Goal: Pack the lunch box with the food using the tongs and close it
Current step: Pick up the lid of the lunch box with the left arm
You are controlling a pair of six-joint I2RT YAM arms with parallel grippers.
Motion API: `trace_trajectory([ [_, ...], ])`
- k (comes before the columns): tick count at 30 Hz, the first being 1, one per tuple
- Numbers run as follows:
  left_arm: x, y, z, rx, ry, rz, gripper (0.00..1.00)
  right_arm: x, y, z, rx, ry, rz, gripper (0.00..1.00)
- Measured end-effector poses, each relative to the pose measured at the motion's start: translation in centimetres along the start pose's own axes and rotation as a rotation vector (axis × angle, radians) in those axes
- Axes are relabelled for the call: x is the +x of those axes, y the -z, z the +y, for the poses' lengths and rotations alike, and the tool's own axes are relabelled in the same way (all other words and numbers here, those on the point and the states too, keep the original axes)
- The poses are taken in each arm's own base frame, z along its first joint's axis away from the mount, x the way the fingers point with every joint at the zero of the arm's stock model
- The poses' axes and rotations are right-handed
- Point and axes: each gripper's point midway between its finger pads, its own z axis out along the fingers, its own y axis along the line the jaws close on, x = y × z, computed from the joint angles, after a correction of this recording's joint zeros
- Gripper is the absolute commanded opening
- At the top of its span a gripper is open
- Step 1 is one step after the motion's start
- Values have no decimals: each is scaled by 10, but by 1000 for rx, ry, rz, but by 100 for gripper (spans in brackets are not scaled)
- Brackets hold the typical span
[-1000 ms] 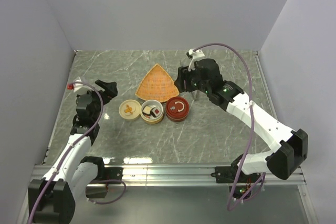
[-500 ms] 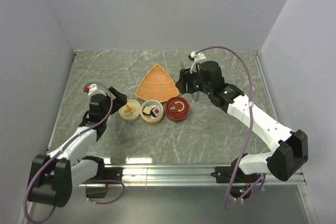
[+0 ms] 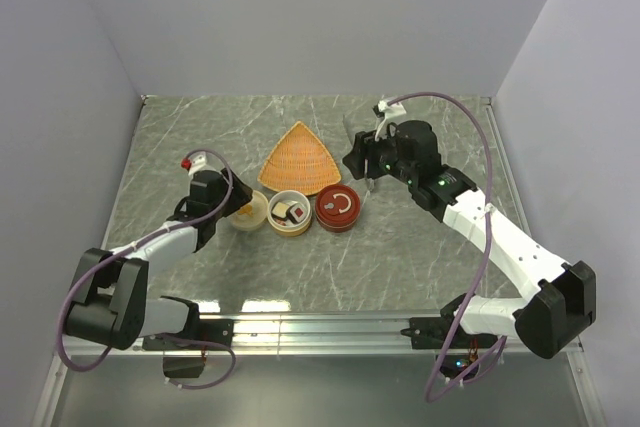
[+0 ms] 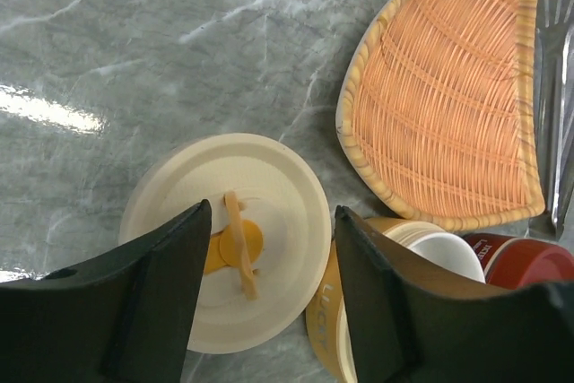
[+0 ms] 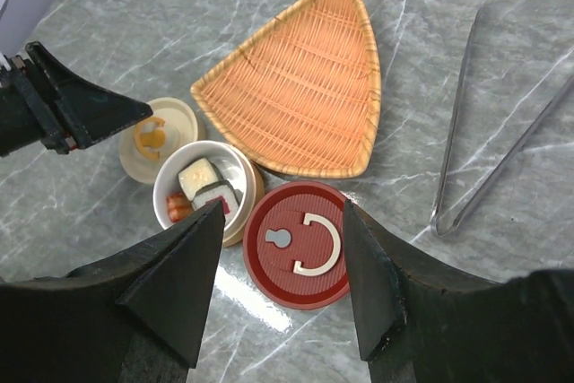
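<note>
While my left gripper (image 3: 236, 209) sits low over the cream lid (image 3: 254, 210), my right gripper (image 3: 352, 161) hangs above the grey marbled table (image 3: 420, 247), just right of the orange woven basket (image 3: 300, 159). The cream lid, the open lunch box (image 3: 290, 231) and the red lid (image 3: 338, 207) form a close row from left to right, just nearer than the basket. The food (image 3: 290, 211) lies inside the lunch box.

At my left wrist, my two fingers (image 4: 170, 293) stand apart, with the lid's orange handle (image 4: 238, 244) between them. A clear gap shows on the handle's right; on its left I cannot tell whether my finger touches. The cream lid (image 4: 287, 186) lies flat on the table, the tan wall of the lunch box (image 4: 325, 311) is just right of it, and the basket (image 4: 448, 105) is beyond both. The tongs (image 4: 556, 87) show as grey metal strips at the right edge, past the basket.

At my right wrist, my fingers (image 5: 179, 284) are spread wide around nothing, above the red lid (image 5: 300, 244). Left of that lid, the lunch box (image 5: 166, 187) holds the food (image 5: 206, 184): a pale yellow block, a black-and-white roll and a red bit. The tongs (image 5: 489, 132) lie flat on the table right of the basket (image 5: 300, 100), well apart from the box, their joined end nearest and their arms spreading toward the far side.
</note>
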Motion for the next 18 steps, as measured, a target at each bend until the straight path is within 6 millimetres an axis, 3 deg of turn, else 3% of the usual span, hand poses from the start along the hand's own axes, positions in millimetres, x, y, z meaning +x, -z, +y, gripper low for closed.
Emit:
trace_trajectory([
  [3,1,0,-3,4,-4,4,55,-1,0,-1,0,-3,-3,63],
  [18,27,-4,9,-48,-34,89,36,4,-2,-3,-12,-10,4,63],
])
